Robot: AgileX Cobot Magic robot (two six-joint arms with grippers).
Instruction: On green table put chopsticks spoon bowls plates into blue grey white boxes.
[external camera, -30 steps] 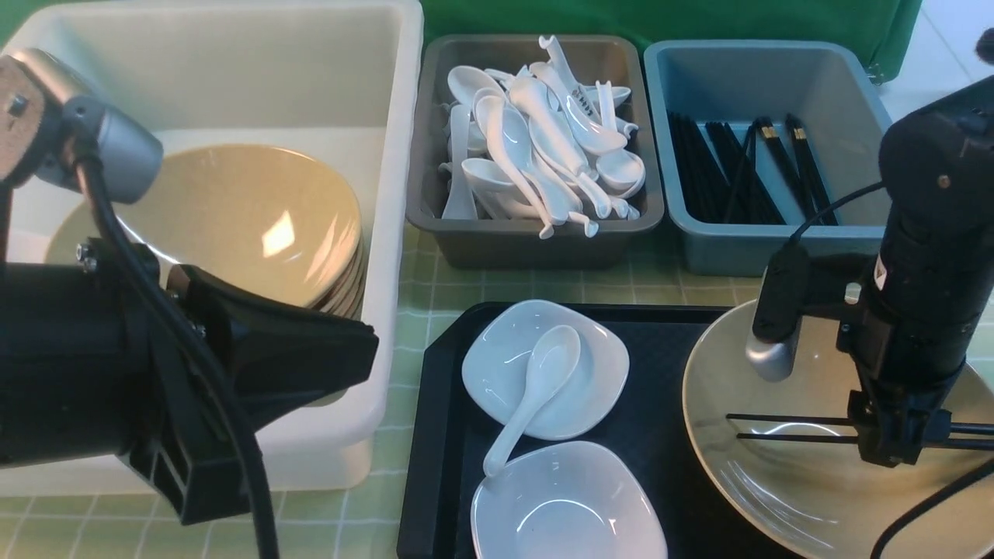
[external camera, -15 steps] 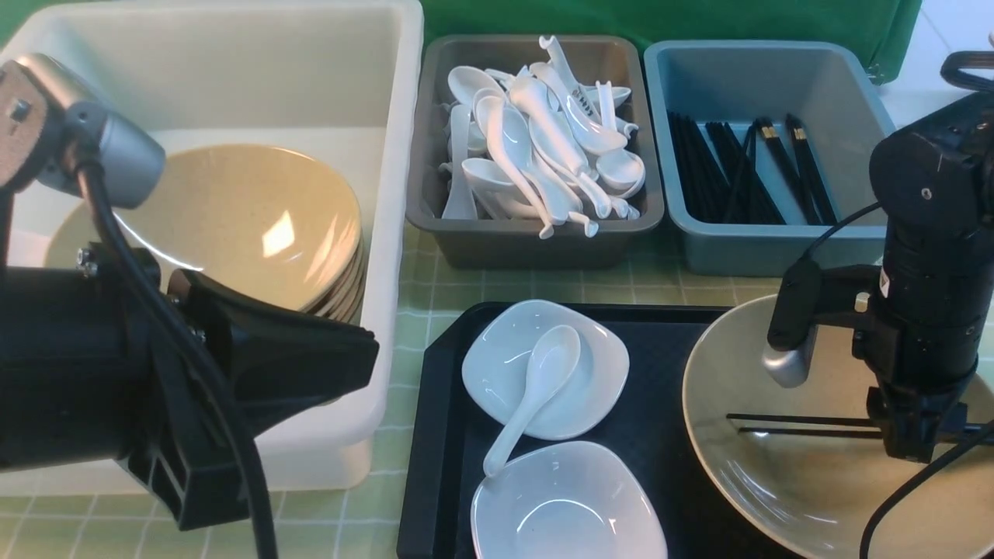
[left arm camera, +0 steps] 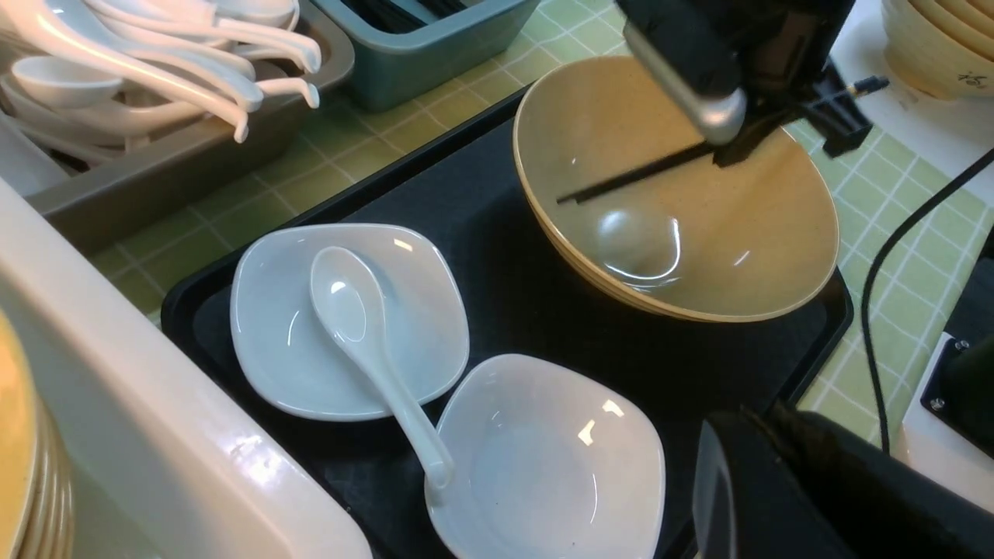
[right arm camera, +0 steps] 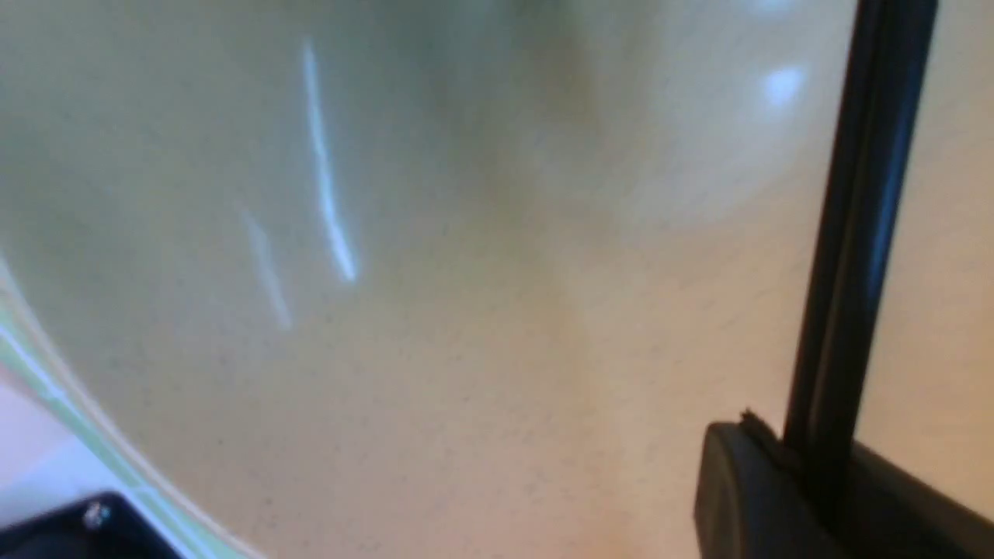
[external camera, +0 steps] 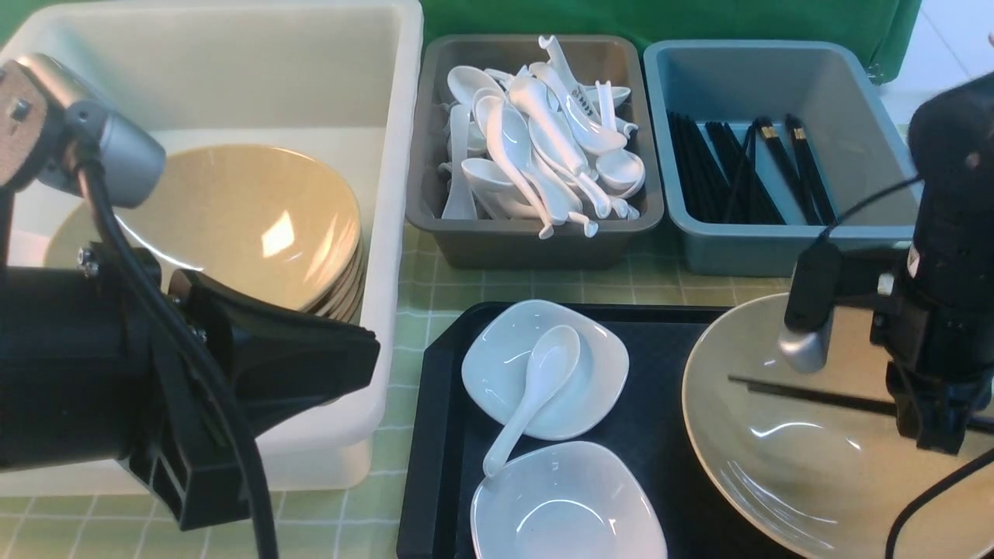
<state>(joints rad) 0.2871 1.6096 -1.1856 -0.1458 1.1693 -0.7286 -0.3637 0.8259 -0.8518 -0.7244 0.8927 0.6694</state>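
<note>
My right gripper (external camera: 932,435) is shut on a pair of black chopsticks (external camera: 815,392), held side by side and just above the wide beige bowl (external camera: 776,481) on the black tray. In the right wrist view the chopsticks (right arm camera: 854,233) stick out from between the jaws of the gripper (right arm camera: 808,466) over the bowl's inside. A white spoon (external camera: 543,373) lies across a white plate (external camera: 497,373), its handle reaching a second plate (external camera: 567,505). My left gripper (external camera: 342,357) is shut and empty, in front of the white box (external camera: 404,194).
The black tray (external camera: 446,435) lies on the green table (external camera: 435,295). The white box holds stacked bowls (external camera: 248,217). A grey box (external camera: 536,248) is full of spoons. A blue box (external camera: 745,248) holds several chopsticks. A black cable trails at the right.
The right gripper has closed on the two chopsticks, drawing them together, and has risen and shifted right with them. The left arm has not moved.
</note>
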